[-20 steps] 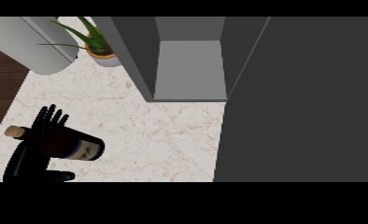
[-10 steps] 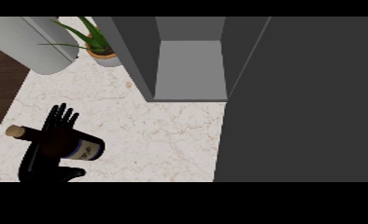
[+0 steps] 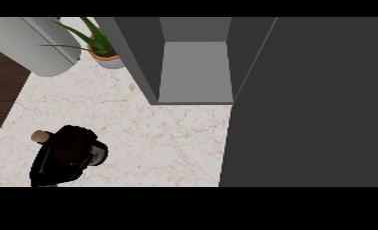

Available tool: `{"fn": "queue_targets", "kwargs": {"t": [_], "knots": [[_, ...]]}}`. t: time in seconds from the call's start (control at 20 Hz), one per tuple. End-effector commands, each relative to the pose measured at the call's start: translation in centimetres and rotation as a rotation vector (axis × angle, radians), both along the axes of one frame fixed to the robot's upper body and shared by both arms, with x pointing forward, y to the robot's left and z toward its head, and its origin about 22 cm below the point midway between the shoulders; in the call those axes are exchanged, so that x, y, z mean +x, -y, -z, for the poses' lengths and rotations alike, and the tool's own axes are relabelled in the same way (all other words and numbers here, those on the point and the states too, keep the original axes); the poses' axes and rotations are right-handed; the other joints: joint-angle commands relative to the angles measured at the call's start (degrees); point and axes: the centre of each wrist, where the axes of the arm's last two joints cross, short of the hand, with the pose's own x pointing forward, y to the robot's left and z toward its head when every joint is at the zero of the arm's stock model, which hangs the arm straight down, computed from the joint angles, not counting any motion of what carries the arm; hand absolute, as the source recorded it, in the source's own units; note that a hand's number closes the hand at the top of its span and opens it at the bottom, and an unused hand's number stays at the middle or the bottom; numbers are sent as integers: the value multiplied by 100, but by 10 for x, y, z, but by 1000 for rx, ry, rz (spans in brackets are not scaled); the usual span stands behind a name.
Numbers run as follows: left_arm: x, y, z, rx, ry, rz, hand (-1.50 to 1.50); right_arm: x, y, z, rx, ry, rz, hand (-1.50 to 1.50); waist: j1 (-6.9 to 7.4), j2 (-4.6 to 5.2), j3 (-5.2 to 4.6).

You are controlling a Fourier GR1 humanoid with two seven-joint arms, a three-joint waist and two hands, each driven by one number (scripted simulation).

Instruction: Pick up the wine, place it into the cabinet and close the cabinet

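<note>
The wine bottle (image 3: 99, 152) stands tipped a little on the marble counter (image 3: 162, 134) at the lower left, its cork end (image 3: 40, 136) pointing left. My left hand (image 3: 70, 146) is at its side with fingers curled round its middle, hiding most of the dark body. The grey cabinet (image 3: 196, 69) stands open at the top centre, its inside bare. Its dark door (image 3: 310, 104) is swung out and fills the right side of the head view. My right hand does not show.
A potted plant (image 3: 100, 49) with long green leaves stands left of the cabinet. A large grey cylinder (image 3: 37, 44) sits at the top left. The counter's left edge meets a dark brown floor strip (image 3: 11, 84).
My left hand's fingers, spread straight behind the bottle before, have closed in and curled round it. The bottle has tipped, its cork end moving right.
</note>
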Motion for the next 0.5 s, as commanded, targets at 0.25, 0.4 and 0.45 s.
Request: {"fn": "queue_targets", "kwargs": {"t": [0.25, 0.4, 0.45], "knots": [[-8, 17, 5, 183, 141, 49, 150, -31, 6, -17, 4, 50, -38, -150, -16, -2, -8], [17, 32, 5, 184, 127, -8, 150, -16, 14, -10, 10, 65, -17, -150, -11, 11, -5], [7, 23, 11, 174, 115, -47, 150, -22, 12, -8, 8, 47, -22, -150, -7, 9, -6]]}}
